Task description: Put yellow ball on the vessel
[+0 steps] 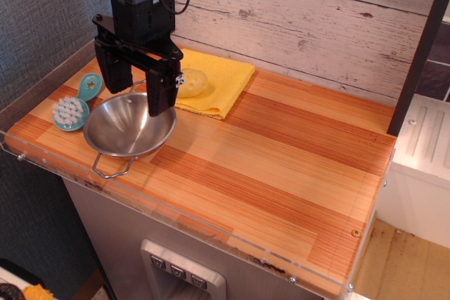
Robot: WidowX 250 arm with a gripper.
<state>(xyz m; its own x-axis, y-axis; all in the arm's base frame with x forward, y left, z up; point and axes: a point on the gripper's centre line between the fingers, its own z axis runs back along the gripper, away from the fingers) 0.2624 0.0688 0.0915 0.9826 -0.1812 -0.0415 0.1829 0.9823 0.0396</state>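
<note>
Observation.image view, from above and to one side of a striped wooden worktop [281, 166] backed by a whitewashed plank wall [316, 26].

Pincer [138, 83]: black, two long fingers pointing down, spread wide apart, gripping nothing. Hangs over the far rim of the vessel [129, 128]; left-hand finger [114, 68] behind the bowl's far edge, right-hand finger [160, 89] overlapping the rim in this view. Contact with the bowl: cannot tell.

Yellow ball [193, 82]: pale, oval, lying on the folded yellow cloth [218, 86] near the back wall. Sits just beside the right-hand finger, on its outer side, not between the fingers. Touching or narrowly apart: cannot tell from this angle. Not lifted; resting on the cloth.

Vessel: shiny steel bowl, upright, nothing inside, near the left front of the worktop. One wire loop handle [111, 166] visible at the front edge; a second partly seen behind the fingers.

Teal brush [72, 110] with white bristles: lying just left of the bowl, close to its rim.

Clear plastic lip [211, 233] along the front edge of the worktop.
</note>
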